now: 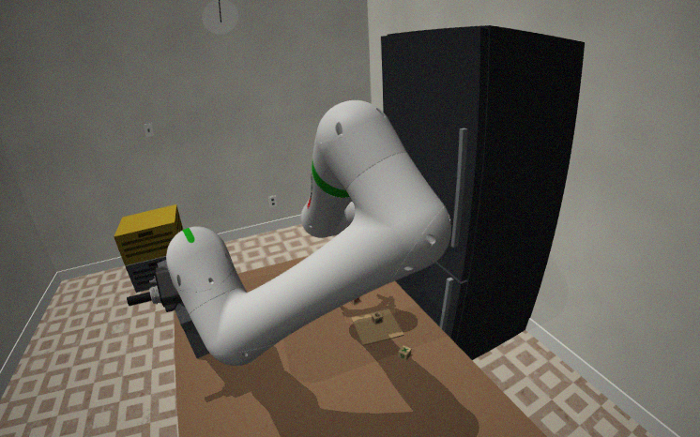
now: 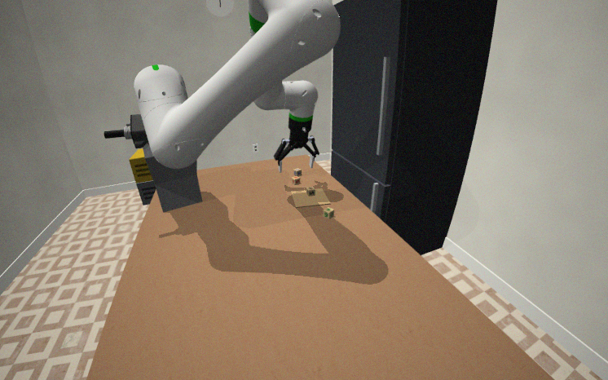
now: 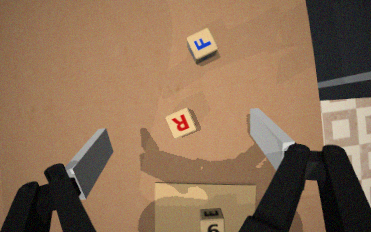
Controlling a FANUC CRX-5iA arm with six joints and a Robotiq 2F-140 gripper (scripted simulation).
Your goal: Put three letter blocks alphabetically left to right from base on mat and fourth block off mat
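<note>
In the top view the arm [image 1: 309, 282] hides the end effector and most of the far blocks; only one block on the mat [image 1: 377, 327] and the green-marked block [image 1: 404, 353] off its near corner show clearly. The wrist view cuts off the mat block [image 3: 212, 220] at the lower edge, so its top mark is hard to read. The mat carries that single block; the other three lie on the bare worktop [image 2: 268, 292]. The end effector [image 2: 296, 163] hangs above the worktop, spread wide and holding nothing. The R block [image 3: 181, 123] lies below and between its fingers, just beyond the mat's far edge. The F block [image 3: 202, 45] lies farther out, apart from it.
</note>
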